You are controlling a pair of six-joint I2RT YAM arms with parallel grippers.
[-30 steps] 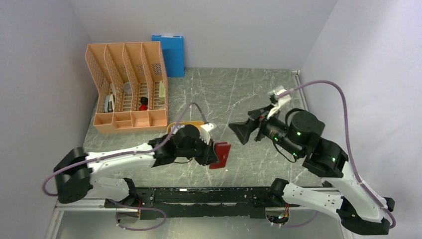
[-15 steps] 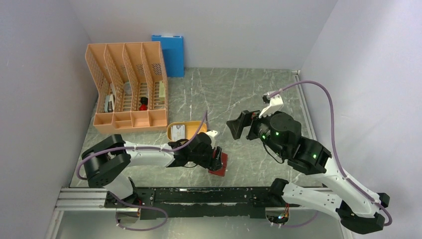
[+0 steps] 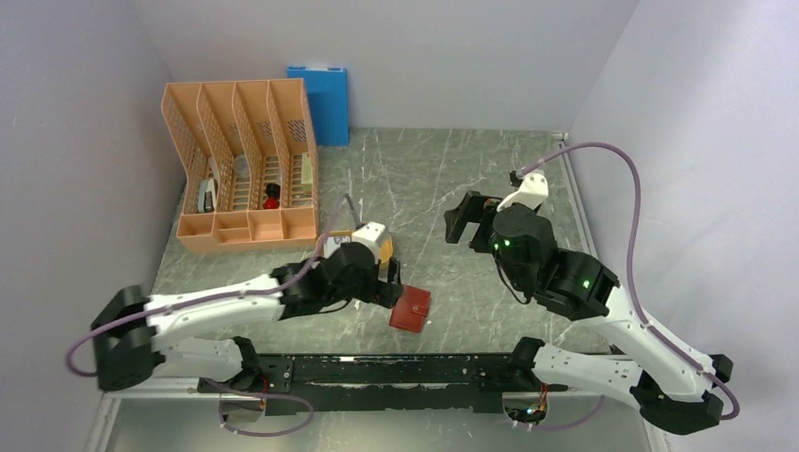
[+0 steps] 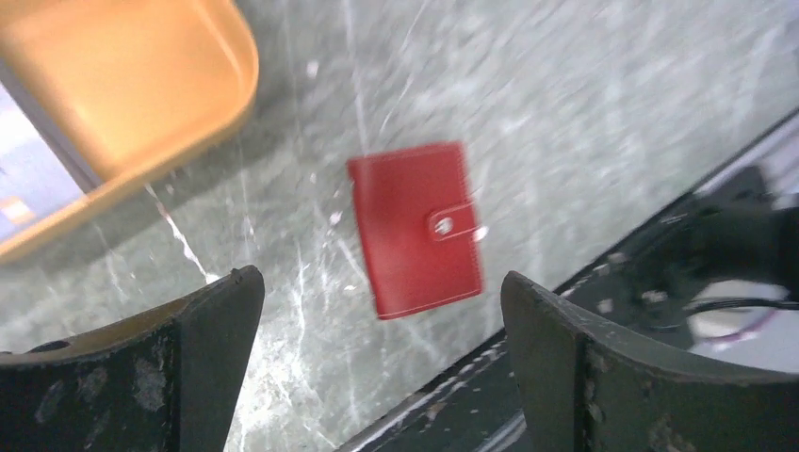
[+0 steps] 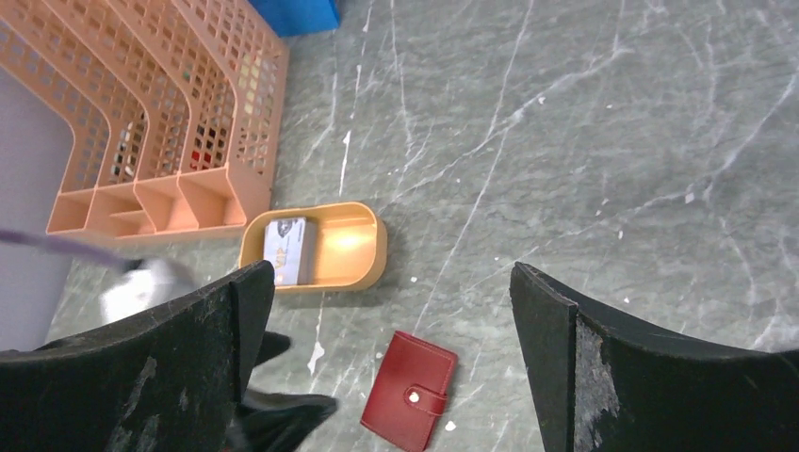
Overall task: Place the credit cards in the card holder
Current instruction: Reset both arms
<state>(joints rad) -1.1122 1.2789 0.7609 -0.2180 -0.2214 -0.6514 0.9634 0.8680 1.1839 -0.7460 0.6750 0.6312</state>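
Nothing is loaded yet, as far as I can see: the card holder (image 4: 415, 229) lies flat on the table (image 5: 584, 141), folded shut with its tab snapped, and the credit cards (image 5: 287, 250) sit in the orange tray (image 5: 349, 243). I reckon the holder needs opening first. The left gripper (image 4: 382, 282) hangs low over the holder, arm stretched forward, fingers spread wide and empty, the holder beneath the gap. The right gripper (image 5: 391, 271) hovers higher, fingers equally spread, holding nothing, with tray and holder both off to its left.
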